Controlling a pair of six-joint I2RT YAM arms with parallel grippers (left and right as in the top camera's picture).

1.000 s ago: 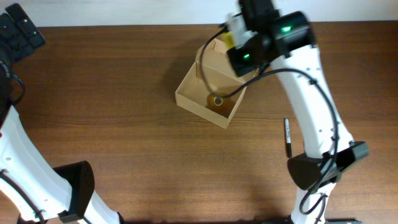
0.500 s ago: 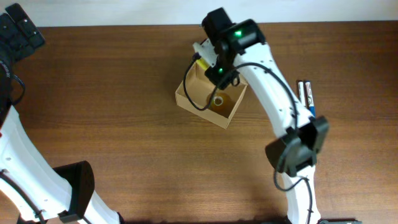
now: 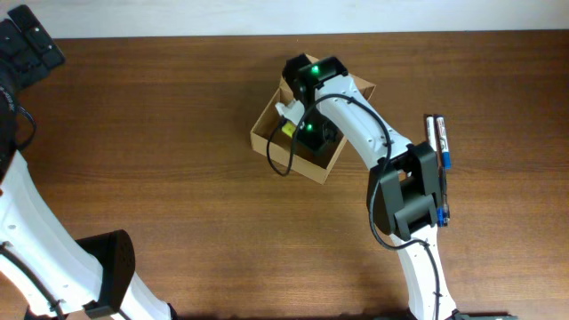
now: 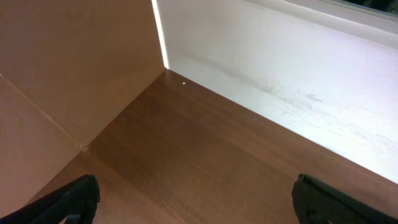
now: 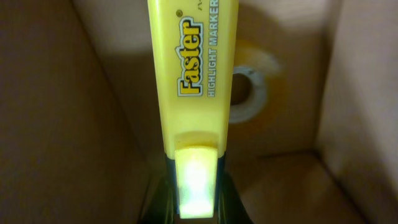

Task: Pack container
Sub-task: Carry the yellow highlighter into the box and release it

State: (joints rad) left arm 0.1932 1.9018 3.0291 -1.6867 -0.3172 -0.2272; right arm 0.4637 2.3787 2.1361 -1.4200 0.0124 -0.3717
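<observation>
Overhead: right arm stretched up-table, elbow bent, wrist dipped into the container [image 3: 284,158]. Right gripper [image 5: 188,186] clamped on a yellow highlighter [image 5: 189,81] marked "Faster", barrel pointing down toward the box floor. Left arm folded back at the far left edge. Left gripper [image 4: 199,202] spread wide, holding nothing, over bare tabletop [image 3: 178,178].

Container: tan cardboard, plain, set askew at upper centre of the tabletop, flap lid open. Tape roll [image 5: 250,93] on its floor. Pens [image 3: 436,142] lie close together, right of it.
</observation>
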